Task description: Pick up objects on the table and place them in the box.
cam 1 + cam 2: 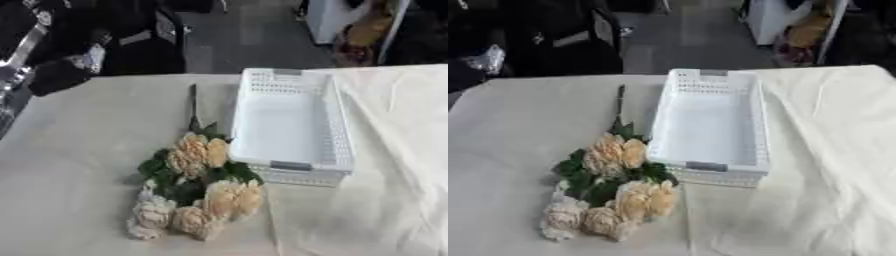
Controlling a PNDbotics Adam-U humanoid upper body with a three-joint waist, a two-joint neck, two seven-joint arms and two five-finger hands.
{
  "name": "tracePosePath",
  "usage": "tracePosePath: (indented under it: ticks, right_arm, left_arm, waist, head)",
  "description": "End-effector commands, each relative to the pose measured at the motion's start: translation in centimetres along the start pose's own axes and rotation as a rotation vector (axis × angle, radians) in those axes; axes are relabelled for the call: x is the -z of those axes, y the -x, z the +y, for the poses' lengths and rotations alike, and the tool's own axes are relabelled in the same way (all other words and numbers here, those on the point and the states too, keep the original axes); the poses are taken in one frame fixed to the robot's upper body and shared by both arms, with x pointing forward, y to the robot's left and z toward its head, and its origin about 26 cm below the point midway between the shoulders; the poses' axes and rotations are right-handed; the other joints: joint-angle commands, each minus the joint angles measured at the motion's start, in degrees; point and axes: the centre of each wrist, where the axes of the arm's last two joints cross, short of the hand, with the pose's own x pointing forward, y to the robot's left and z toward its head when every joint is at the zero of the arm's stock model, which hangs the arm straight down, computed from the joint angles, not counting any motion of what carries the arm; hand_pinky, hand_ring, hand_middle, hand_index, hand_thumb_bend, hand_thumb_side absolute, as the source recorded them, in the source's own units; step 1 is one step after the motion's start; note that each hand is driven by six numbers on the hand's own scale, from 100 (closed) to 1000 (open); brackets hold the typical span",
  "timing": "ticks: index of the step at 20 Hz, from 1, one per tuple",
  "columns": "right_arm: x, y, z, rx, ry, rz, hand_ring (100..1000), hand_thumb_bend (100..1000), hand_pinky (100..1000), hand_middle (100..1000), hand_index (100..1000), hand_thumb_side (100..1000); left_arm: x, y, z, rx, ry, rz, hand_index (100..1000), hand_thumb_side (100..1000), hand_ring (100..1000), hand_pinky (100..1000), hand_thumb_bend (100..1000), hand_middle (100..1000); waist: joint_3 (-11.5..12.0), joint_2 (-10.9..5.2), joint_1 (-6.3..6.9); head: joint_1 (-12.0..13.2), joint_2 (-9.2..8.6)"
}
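A bunch of cream flowers (197,190) is seen lying on the cloth-covered tabletop (79,150), blooms nearest, its dark stem (192,107) pointed away. Just beside it on the right, touching the leaves, an empty white box (293,125) is set. The left robot hand is partly shown, raised at the top left.

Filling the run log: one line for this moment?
flowers: on table, left of box, touching its near corner | box: empty | hands: left partly in view, raised | placing: not begun
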Motion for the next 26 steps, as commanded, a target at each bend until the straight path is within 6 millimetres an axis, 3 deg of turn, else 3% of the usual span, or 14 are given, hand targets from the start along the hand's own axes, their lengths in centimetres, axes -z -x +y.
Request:
tracePosePath:
  ticks: [1, 10, 12, 13, 14, 15, 16, 17, 18, 21, 22, 26]
  right_arm:
    - [0.4, -0.6, -0.4, -0.023, -0.011, -0.018, 795, 100, 710, 863, 962, 583]
    - [0.4, -0.6, -0.5, -0.025, -0.014, -0.016, 795, 100, 710, 863, 960, 584]
    - [0.4, -0.6, -0.5, -0.025, -0.014, -0.015, 795, 100, 710, 863, 961, 584]
    - [0.4, -0.6, -0.5, -0.025, -0.015, -0.015, 795, 100, 710, 863, 960, 584]
    - [0.4, -0.6, -0.5, -0.025, -0.017, -0.015, 795, 100, 710, 863, 961, 585]
    - [0.4, -0.6, -0.5, -0.024, -0.019, -0.013, 795, 100, 710, 863, 961, 585]
    - [0.4, -0.6, -0.5, -0.024, -0.023, -0.012, 794, 100, 710, 863, 962, 584]
    - [0.4, -0.6, -0.5, -0.025, -0.029, -0.011, 795, 100, 710, 862, 962, 556]
    - [0.4, -0.6, -0.4, -0.024, -0.034, -0.011, 794, 100, 710, 863, 962, 583]
    - [0.5, -0.6, -0.4, -0.022, -0.045, -0.013, 794, 100, 709, 863, 962, 584]
    - [0.5, -0.6, -0.4, -0.020, -0.048, -0.013, 794, 100, 709, 863, 963, 585]
    - [0.7, -0.7, -0.3, -0.013, -0.057, -0.017, 793, 100, 709, 863, 963, 586]
  left_arm:
    - [0.3, -0.2, 0.8, 0.021, -0.016, -0.016, 881, 555, 740, 675, 100, 792]
    - [0.4, -0.4, 0.9, 0.042, 0.034, -0.020, 880, 528, 744, 684, 100, 787]
    - [0.5, -0.4, 1.1, 0.072, 0.070, -0.032, 875, 448, 755, 705, 190, 779]
    - [0.6, -0.5, 1.3, 0.105, 0.095, -0.037, 876, 457, 753, 702, 178, 780]
    - [0.7, -0.5, 1.6, 0.150, 0.137, -0.052, 875, 410, 770, 733, 287, 775]
    - [0.9, -0.7, 1.8, 0.191, 0.179, -0.068, 875, 410, 770, 733, 287, 775]
    - [1.2, -0.9, 2.1, 0.233, 0.231, -0.091, 878, 423, 788, 764, 370, 774]
    - [1.5, -1.2, 2.4, 0.275, 0.291, -0.123, 869, 423, 793, 773, 370, 766]
    - [1.8, -1.5, 2.7, 0.310, 0.343, -0.157, 878, 446, 798, 781, 427, 774]
    - [2.6, -2.3, 3.2, 0.356, 0.468, -0.209, 885, 473, 805, 786, 437, 781]
    - [2.9, -2.6, 3.3, 0.364, 0.503, -0.227, 882, 474, 809, 797, 505, 777]
    - [3.6, -3.1, 2.8, 0.396, 0.613, -0.292, 882, 527, 813, 803, 532, 779]
  waist:
    - [0.0, -0.27, -0.14]
    - [-0.3, -0.23, -0.04]
    - [-0.3, -0.23, 0.04]
    - [-0.3, -0.26, 0.08]
    - [-0.3, -0.30, 0.20]
    - [-0.4, -0.34, 0.24]
    - [-0.5, -0.37, 0.36]
    - [-0.6, -0.40, 0.45]
    - [-0.7, -0.42, 0.54]
    - [-0.9, -0.41, 0.71]
    - [-1.0, -0.38, 0.77]
    - [-1.2, -0.31, 0.92]
  head:
    - [0.9, -0.03]
    - [0.7, -0.03]
    - [0.5, -0.03]
    - [0.5, -0.03]
    - [0.5, -0.03]
    - [0.5, -0.03]
    - [0.6, -0.03]
    - [0.6, -0.03]
    - [0.7, -0.03]
    - [1.0, -0.03]
    - [1.1, -0.03]
    - [1.2, -0.03]
